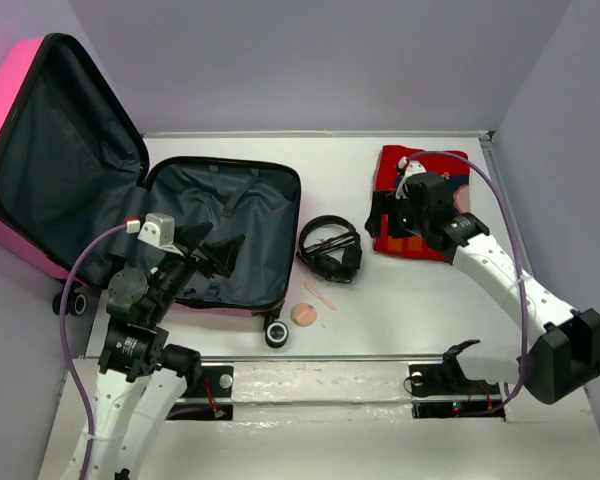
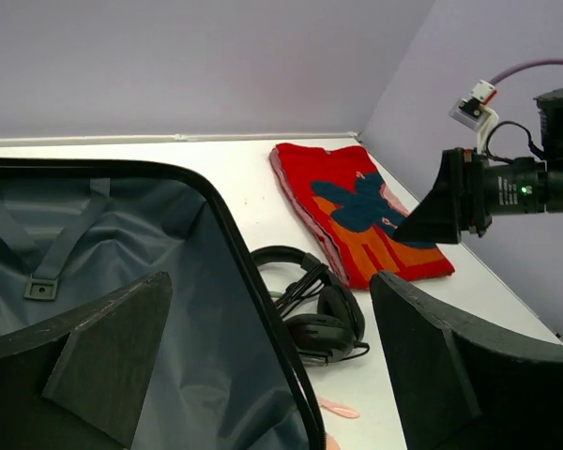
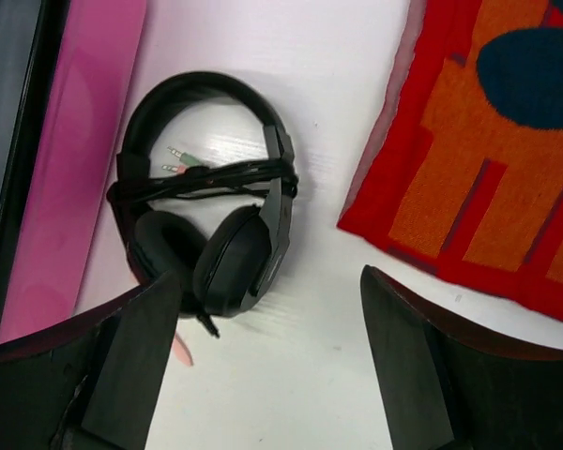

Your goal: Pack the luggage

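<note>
Lying open at the left of the white table point(image 1: 410, 310), the luggage point(image 1: 245, 215) is showing its grey lining, its pink lid standing up by the purple wall point(image 1: 310, 60). The left gripper point(image 1: 218, 250) is hovering over it with jaws spread and empty; black headphones point(image 1: 330, 250) are resting beside the case, and the right gripper point(image 1: 388, 218), jaws likewise parted on nothing, is hanging above a red cloth point(image 1: 395, 160).

I see a robotics lab cell: plain lilac walls point(image 1: 320, 60) close round the white table point(image 1: 400, 320) at its back and sides, with a mounting rail point(image 1: 320, 382) along its near edge.
</note>
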Robot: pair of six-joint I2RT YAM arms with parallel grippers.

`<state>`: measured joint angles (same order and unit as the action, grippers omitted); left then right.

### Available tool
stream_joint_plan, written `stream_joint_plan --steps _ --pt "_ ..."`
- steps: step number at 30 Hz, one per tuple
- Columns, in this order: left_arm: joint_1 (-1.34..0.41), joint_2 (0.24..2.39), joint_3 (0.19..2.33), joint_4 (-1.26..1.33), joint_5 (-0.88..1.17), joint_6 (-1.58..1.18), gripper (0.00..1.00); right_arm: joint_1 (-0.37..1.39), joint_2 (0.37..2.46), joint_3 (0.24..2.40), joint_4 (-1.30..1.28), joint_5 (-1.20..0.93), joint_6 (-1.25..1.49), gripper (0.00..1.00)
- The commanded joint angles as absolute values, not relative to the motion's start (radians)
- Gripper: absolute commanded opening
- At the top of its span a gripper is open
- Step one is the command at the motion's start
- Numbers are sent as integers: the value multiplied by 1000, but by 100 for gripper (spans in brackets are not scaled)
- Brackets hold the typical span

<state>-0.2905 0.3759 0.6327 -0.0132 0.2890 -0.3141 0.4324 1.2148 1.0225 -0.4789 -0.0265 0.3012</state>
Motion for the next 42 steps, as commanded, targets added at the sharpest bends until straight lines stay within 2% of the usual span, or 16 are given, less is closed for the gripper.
stream_joint_plan --steps 1,19,26,28,31,32,33,34,35,42 --pt "-284 374 664 2 327 -299 99 431 1293 1126 -454 18 229 82" --pt "-279 371 660 3 337 -299 99 472 1690 1325 -492 8 160 79" --pt "-281 368 660 3 337 -299 99 472 1877 1416 -468 92 170 70" --pt "-281 367 658 3 336 -301 98 472 1934 1434 -468 97 172 67" --pt "-281 364 657 5 337 -301 98 472 1974 1450 -453 74 173 52" --pt "-281 364 658 6 337 -302 98 472 1983 1450 -443 65 176 43" --pt "-281 365 657 6 339 -302 98 472 1982 1448 -427 52 179 22" --pt "-281 365 657 6 339 -302 98 472 1974 1447 -417 51 189 13" --pt "-281 367 657 6 341 -302 98 472 1944 1442 -407 49 193 9" --pt "-281 361 658 9 336 -304 97 520 1666 1414 -362 124 227 7"
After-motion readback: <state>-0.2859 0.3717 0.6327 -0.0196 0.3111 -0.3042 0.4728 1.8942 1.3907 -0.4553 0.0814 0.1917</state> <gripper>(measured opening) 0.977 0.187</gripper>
